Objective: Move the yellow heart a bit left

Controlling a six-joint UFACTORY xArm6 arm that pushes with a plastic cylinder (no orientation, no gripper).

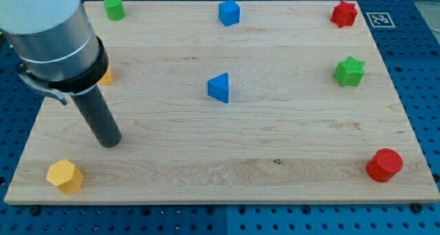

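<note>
A small piece of a yellow-orange block [106, 75] shows at the view's left, mostly hidden behind my arm; its shape cannot be made out. My tip [110, 143] rests on the wooden board [275, 132] below that block, well apart from it. A yellow hexagonal block [64, 176] lies at the board's bottom left corner, below and left of my tip.
A green cylinder [114, 7], a blue cube [229, 13] and a red star [344, 14] stand along the top edge. A blue triangle [219, 87] is mid-board, a green star [349, 71] at the right, and a red cylinder [383, 165] at the bottom right.
</note>
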